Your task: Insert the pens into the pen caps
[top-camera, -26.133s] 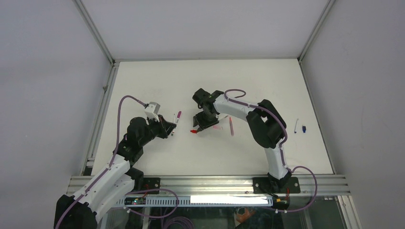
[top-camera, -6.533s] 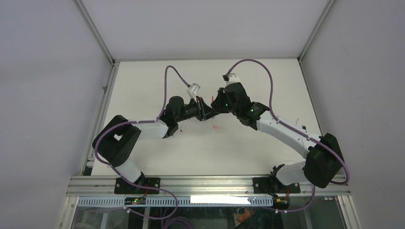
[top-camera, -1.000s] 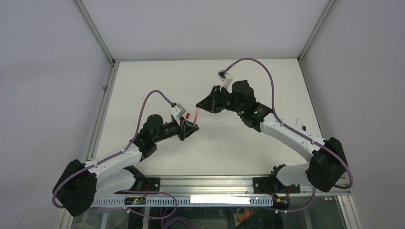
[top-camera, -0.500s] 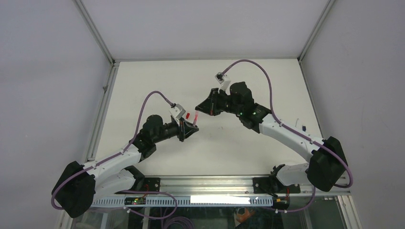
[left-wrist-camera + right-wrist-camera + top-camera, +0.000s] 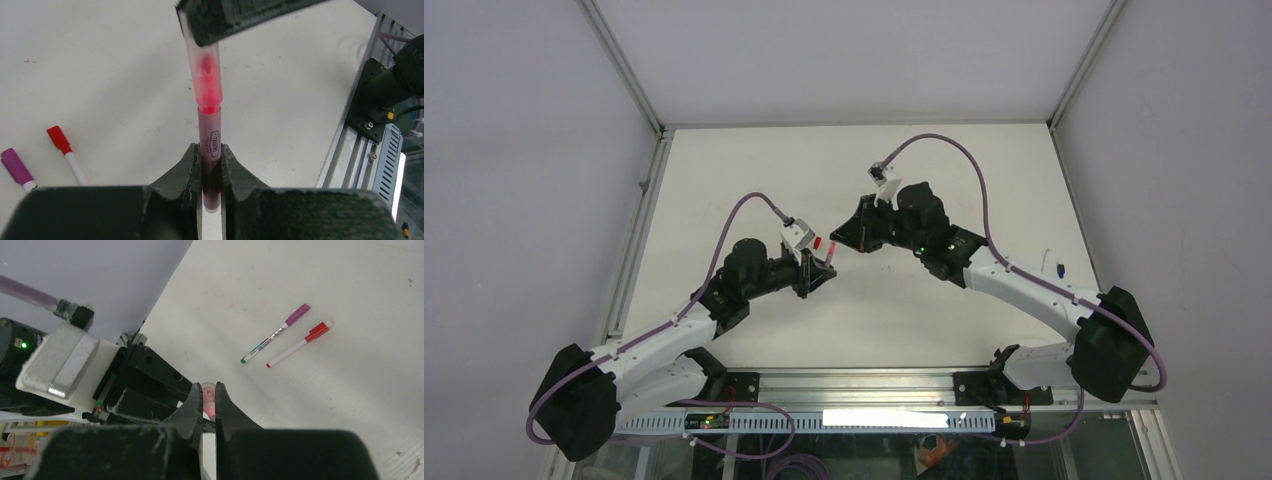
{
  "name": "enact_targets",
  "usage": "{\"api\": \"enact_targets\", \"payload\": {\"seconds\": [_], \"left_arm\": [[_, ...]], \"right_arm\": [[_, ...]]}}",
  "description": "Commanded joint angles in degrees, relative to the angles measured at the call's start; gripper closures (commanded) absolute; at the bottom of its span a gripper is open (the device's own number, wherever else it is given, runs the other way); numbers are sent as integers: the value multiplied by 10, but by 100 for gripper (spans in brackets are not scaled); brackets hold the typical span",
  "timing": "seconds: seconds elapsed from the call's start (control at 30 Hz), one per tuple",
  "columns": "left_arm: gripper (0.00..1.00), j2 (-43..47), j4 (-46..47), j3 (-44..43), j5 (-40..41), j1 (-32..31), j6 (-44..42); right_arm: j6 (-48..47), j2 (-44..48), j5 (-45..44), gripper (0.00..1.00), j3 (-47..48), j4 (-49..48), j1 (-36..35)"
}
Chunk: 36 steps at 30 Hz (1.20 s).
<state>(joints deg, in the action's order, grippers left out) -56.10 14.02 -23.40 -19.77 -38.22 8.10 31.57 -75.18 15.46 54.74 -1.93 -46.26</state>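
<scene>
White tabletop (image 5: 754, 170) fills my screens, and held clear above it is the red-tipped pen (image 5: 211, 150), its tip sitting inside the translucent cap (image 5: 204, 65). My left fingers (image 5: 187, 172) are clamped on the pen's barrel, and my right fingers (image 5: 192, 412) are pinched tight on the cap from the opposite side. Farther out, a purple-capped pen (image 5: 276, 339) and a red-capped pen (image 5: 299, 345) lie side by side on the tabletop, near each other but not touching.
</scene>
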Motion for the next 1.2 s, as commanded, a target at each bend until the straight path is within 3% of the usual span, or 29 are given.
{"api": "enact_targets", "payload": {"seconds": [0.0,0.57,0.6,0.63,0.73,1.17], "left_arm": [[100,29,65,-69,28,2,-23],[100,38,61,-139,40,2,-53],[100,39,65,-145,40,2,-55],[100,40,68,-151,42,2,-57],[100,45,80,-166,49,2,-61],[100,67,111,-178,60,2,-67]], "right_arm": [[3,10,52,100,-20,43,-46],[3,-28,52,100,-18,65,-102],[3,-31,47,100,-20,66,-103],[-16,-33,-44,100,-20,69,-104],[-14,-44,-74,100,-16,89,-107],[0,-115,-94,100,-6,132,-132]]}}
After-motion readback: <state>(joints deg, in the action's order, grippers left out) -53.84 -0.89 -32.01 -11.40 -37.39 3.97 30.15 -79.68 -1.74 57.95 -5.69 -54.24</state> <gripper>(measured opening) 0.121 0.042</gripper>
